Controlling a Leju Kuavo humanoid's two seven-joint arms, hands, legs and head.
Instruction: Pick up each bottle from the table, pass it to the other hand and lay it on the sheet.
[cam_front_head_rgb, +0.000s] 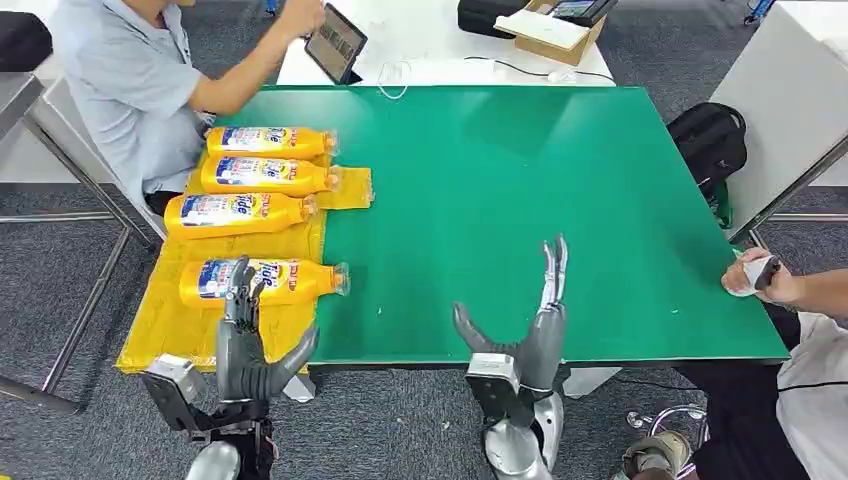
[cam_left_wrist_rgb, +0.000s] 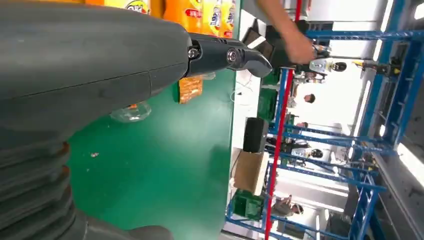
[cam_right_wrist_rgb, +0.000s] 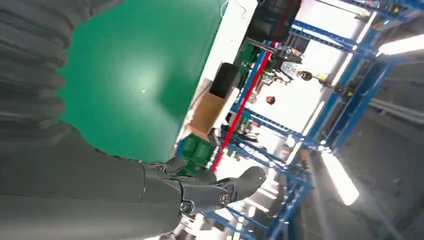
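Several orange bottles with clear caps lie on their sides in a column on the yellow sheet (cam_front_head_rgb: 170, 325) at the table's left side; the nearest bottle (cam_front_head_rgb: 275, 281) lies just beyond my left hand (cam_front_head_rgb: 250, 345). That hand is at the sheet's near edge, fingers up and apart, holding nothing. In the left wrist view the hand (cam_left_wrist_rgb: 90, 75) takes up much of the picture, with a clear bottle cap (cam_left_wrist_rgb: 131, 112) beyond it. My right hand (cam_front_head_rgb: 525, 335) stands open at the table's near edge, fingers pointing upward, empty; the right wrist view shows its thumb (cam_right_wrist_rgb: 220, 190) over the green top.
The green table (cam_front_head_rgb: 520, 190) lies bare right of the sheet. A seated person (cam_front_head_rgb: 140, 80) at the far left reaches toward a tablet (cam_front_head_rgb: 335, 45). Another person's hand (cam_front_head_rgb: 760, 278) rests at the right edge. A black backpack (cam_front_head_rgb: 710, 140) sits on the floor at right.
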